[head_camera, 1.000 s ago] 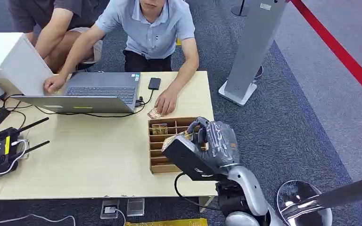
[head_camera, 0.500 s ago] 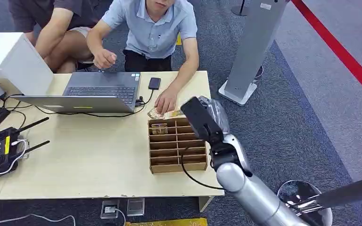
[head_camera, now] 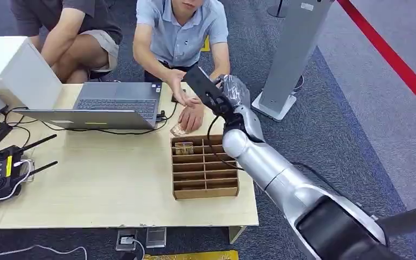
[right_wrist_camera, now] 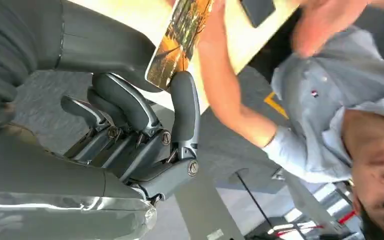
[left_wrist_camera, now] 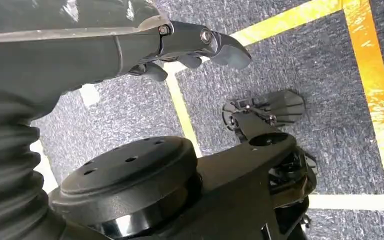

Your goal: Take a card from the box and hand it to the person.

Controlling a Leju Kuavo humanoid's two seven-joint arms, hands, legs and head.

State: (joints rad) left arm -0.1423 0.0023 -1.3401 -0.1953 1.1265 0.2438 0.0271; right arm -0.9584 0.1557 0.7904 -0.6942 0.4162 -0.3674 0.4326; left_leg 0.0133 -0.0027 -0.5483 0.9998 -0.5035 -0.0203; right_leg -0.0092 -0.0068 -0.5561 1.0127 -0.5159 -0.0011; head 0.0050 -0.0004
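Observation:
My right hand (head_camera: 226, 91) is stretched out past the table's far edge toward the person in the light blue shirt (head_camera: 181, 32). It pinches an orange-patterned card (right_wrist_camera: 180, 40) between thumb and fingers (right_wrist_camera: 182, 107). The person's hand (head_camera: 177, 91) is raised right beside the card; I cannot tell if it touches it. Their other hand (head_camera: 192, 117) rests on the table next to another card (head_camera: 177, 130). The wooden compartment box (head_camera: 203, 169) sits by the table's right edge, with one card (head_camera: 183, 147) in its far-left slot. My left hand (left_wrist_camera: 195, 47) hangs over the carpet, holding nothing.
An open laptop (head_camera: 114, 104) and a white case (head_camera: 11, 65) stand at the table's far left, and a black controller (head_camera: 0, 174) with cables lies at the left edge. A second person (head_camera: 70, 30) sits behind the laptop. A grey pillar (head_camera: 292, 54) stands right of the table.
My right arm has swung up from over the box and out toward the person, carrying the card. The person's hand has left the laptop and come up beside the card.

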